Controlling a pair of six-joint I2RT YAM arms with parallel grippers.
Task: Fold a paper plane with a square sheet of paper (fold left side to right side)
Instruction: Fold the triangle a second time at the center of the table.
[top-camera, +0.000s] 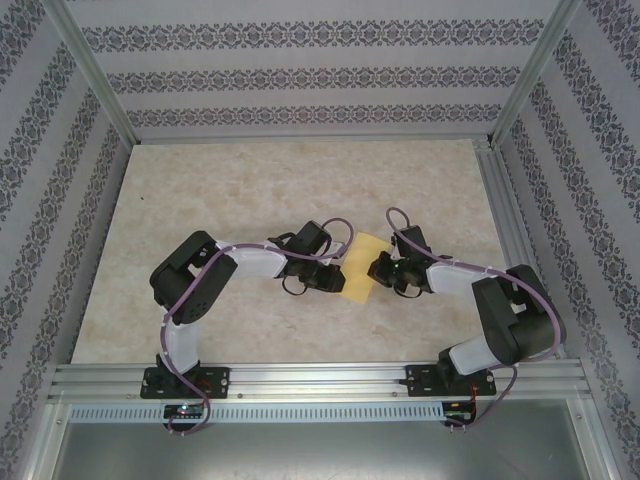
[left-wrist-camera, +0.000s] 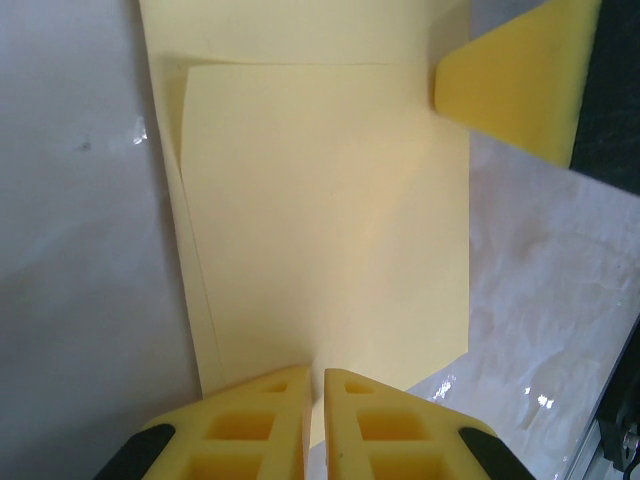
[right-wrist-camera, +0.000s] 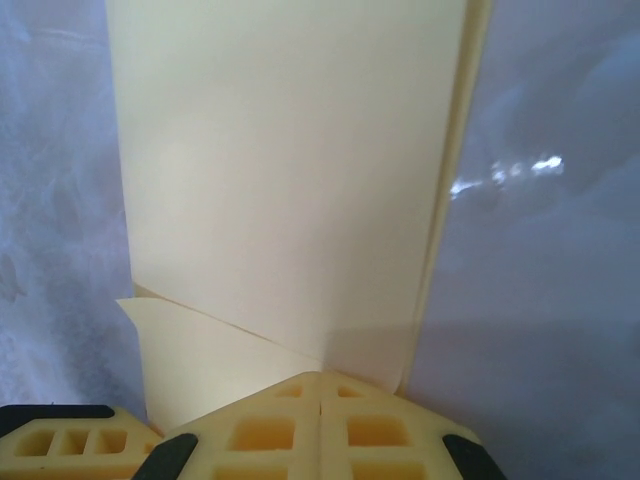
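The square sheet of paper (top-camera: 362, 268) lies on the table between both grippers, yellow and folded over itself into a rectangle. In the left wrist view its upper layer (left-wrist-camera: 330, 220) covers a lower layer that peeks out at the left and far edges. My left gripper (left-wrist-camera: 315, 378) is nearly closed, and the near edge of the sheet runs into the thin slit between its fingers. My right gripper (right-wrist-camera: 320, 380) is shut, its tip resting on the sheet (right-wrist-camera: 290, 170) by a diagonal fold edge. The right fingertip (left-wrist-camera: 520, 75) also touches the right edge. A paper plane is out of view.
The marble-patterned table (top-camera: 250, 200) stretches bare to the left and back. An aluminium rail (top-camera: 320, 380) runs along the near edge, and a frame post (top-camera: 505, 210) lines the right side. Patterned walls enclose the table.
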